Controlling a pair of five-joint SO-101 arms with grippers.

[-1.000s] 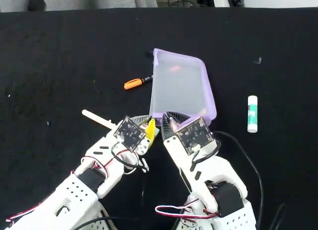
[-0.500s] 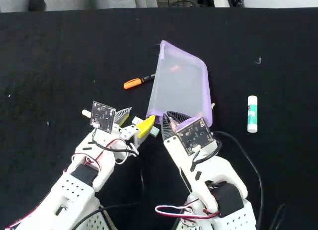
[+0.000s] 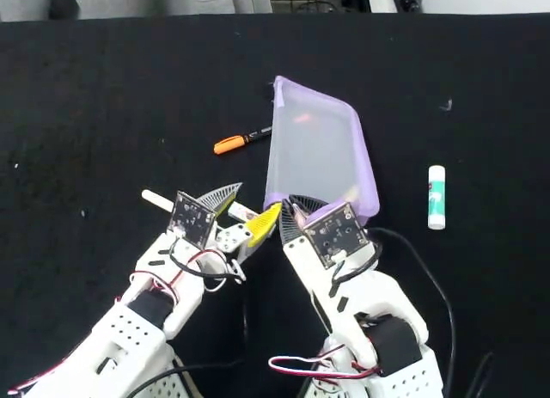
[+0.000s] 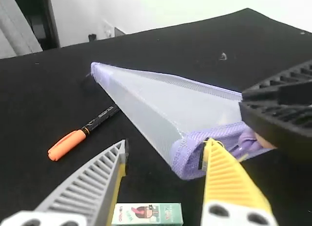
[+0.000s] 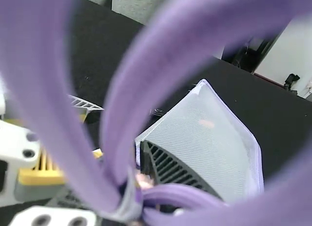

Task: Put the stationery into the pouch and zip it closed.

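Black desk (image 3: pixel 103 88) seen from above, w/ two white arms at its near edge.

High view: a purple mesh pouch (image 3: pixel 316 149) lies mid-desk, its near end lifted. The right tool (image 3: pixel 296 217) is clenched on the near rim, prob. to keep the mouth up & open for loading. The left tool (image 3: pixel 245 211) sits just beside that mouth, jaws spread, nothing held. An orange pen (image 3: pixel 232 143) lies just beside the pouch on the left arm's side. A glue stick (image 3: pixel 436 196) lies well apart on the right arm's side. A cream stick (image 3: pixel 157 199) lies partly under the left arm. All three are outside the pouch, so loading looks unfinished & zipping not yet begun.

Left wrist view: the pouch (image 4: pixel 161 99) rises as a wedge, orange pen (image 4: pixel 73 140) beside it. The left tool (image 4: pixel 165 145) has its grey & yellow fingers wide apart near the pouch's corner. A small green-and-white box (image 4: pixel 146 214), maybe an eraser, lies on the desk btwn them; the open jaws seem ready to take it. A dark ribbed finger (image 4: pixel 280 106) of the right tool pinches the rim.

Right wrist view: the pouch (image 5: pixel 209 138) has its purple edge looping close round the lens, b/c the right tool's dark finger (image 5: pixel 168 170) grips it. Left tool's yellow finger (image 5: pixel 41 172) sits near.
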